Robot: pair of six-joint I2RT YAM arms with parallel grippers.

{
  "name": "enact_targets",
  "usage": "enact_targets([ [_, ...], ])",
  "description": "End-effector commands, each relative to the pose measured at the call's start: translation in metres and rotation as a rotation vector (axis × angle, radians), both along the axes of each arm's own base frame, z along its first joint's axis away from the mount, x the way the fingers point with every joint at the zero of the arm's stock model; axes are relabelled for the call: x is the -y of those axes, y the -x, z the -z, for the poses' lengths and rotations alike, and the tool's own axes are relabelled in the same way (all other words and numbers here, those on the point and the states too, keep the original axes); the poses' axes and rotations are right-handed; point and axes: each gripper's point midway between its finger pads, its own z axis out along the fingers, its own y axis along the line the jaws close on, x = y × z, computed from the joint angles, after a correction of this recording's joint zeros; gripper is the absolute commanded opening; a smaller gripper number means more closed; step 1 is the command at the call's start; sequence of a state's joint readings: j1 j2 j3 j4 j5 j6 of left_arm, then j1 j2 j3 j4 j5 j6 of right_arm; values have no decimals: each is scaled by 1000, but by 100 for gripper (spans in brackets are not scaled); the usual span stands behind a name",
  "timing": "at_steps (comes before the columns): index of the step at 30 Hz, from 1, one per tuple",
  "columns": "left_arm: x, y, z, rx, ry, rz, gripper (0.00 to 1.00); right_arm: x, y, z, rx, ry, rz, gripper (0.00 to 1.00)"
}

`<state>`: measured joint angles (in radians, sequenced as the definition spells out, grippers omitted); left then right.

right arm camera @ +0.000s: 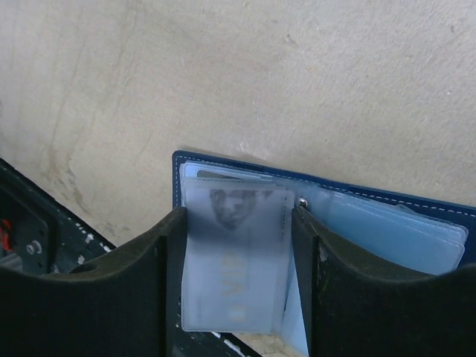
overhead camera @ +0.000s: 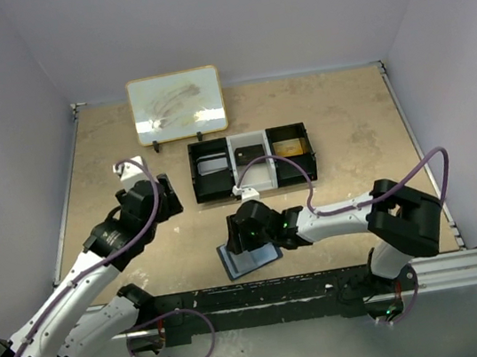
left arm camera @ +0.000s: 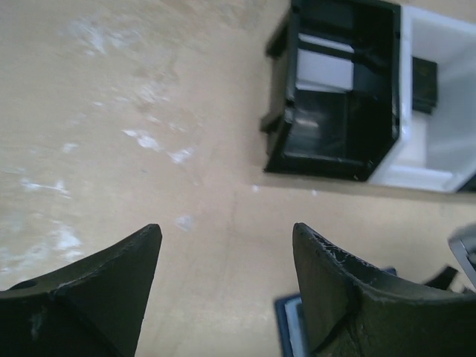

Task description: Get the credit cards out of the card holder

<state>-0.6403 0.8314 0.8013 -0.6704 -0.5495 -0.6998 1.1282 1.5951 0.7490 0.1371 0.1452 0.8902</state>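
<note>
The card holder (overhead camera: 252, 260) lies open on the table near the front edge, navy outside with pale blue pockets (right arm camera: 394, 230). My right gripper (overhead camera: 250, 227) is low over it. In the right wrist view the fingers (right arm camera: 156, 290) stand either side of a clear card sleeve (right arm camera: 234, 256) raised off the holder. The sleeve touches both fingers and has a card with a face picture inside. My left gripper (overhead camera: 163, 199) is open and empty over bare table, left of the tray; its wrist view shows a corner of the holder (left arm camera: 286, 327).
A black three-compartment tray (overhead camera: 195, 174) stands behind the holder, with its white-lined middle bin; it also shows in the left wrist view (left arm camera: 279, 141). A framed whiteboard (overhead camera: 176, 105) leans at the back. The black rail (overhead camera: 327, 286) runs along the front.
</note>
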Motion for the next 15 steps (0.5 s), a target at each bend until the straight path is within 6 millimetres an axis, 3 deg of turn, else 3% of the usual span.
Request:
enact_targets([
  [1, 67, 14, 20, -72, 341, 187, 66, 9, 9, 22, -72, 17, -9, 52],
  [5, 100, 33, 39, -149, 503, 304, 62, 11, 11, 24, -83, 10, 2, 52],
  [11, 113, 59, 57, -198, 639, 333, 55, 12, 13, 28, -96, -2, 13, 52],
  [15, 122, 79, 74, -235, 670, 345, 45, 12, 14, 30, -103, -2, 19, 52],
])
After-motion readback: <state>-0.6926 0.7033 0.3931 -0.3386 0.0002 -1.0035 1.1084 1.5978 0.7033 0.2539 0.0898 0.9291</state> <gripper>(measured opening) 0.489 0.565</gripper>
